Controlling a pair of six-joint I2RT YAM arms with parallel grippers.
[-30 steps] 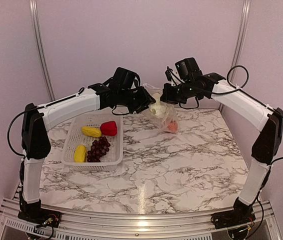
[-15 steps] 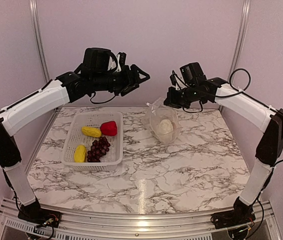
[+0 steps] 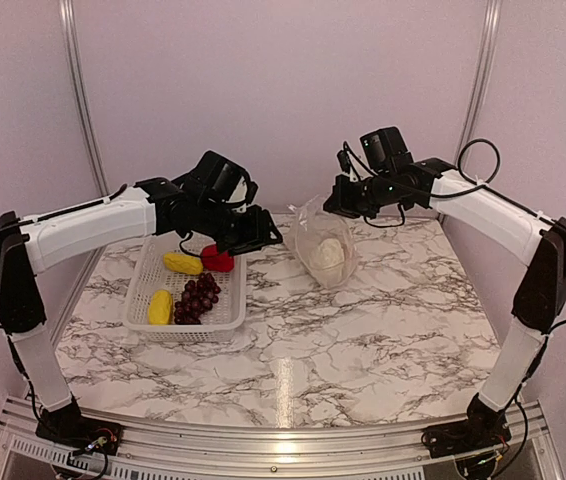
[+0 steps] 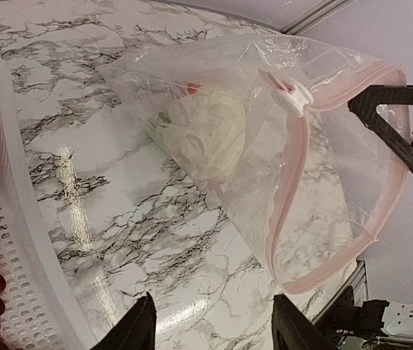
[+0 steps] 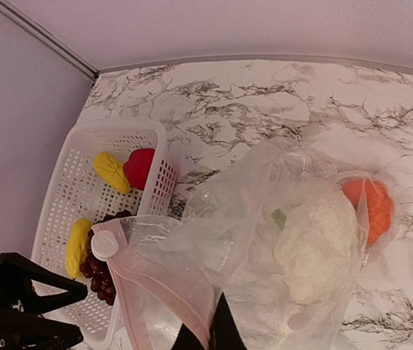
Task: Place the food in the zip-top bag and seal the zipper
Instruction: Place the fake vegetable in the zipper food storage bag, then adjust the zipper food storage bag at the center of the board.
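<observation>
The clear zip-top bag (image 3: 325, 247) hangs from my right gripper (image 3: 334, 205), which is shut on its mouth edge (image 5: 206, 329). Inside lie the pale whitish-green piece (image 5: 316, 244) and the orange fruit (image 5: 371, 208). The pink zipper (image 4: 288, 197) stands open, with its white slider (image 4: 295, 95) at one end. My left gripper (image 3: 266, 236) is open and empty, between the basket and the bag, with marble below its fingertips (image 4: 142, 329). The red piece (image 3: 218, 258), two yellow pieces (image 3: 181, 263) and the grapes (image 3: 198, 297) lie in the basket.
The white slotted basket (image 3: 235, 300) stands at the left of the marble table (image 3: 363, 330); its rim also shows in the left wrist view (image 4: 17, 219). Purple walls and metal posts close in the back and sides.
My left arm left the bag mouth, rose, then came down a little between the basket and the bag, empty. The pale piece now lies in the bag. My right gripper has kept hold of the bag.
</observation>
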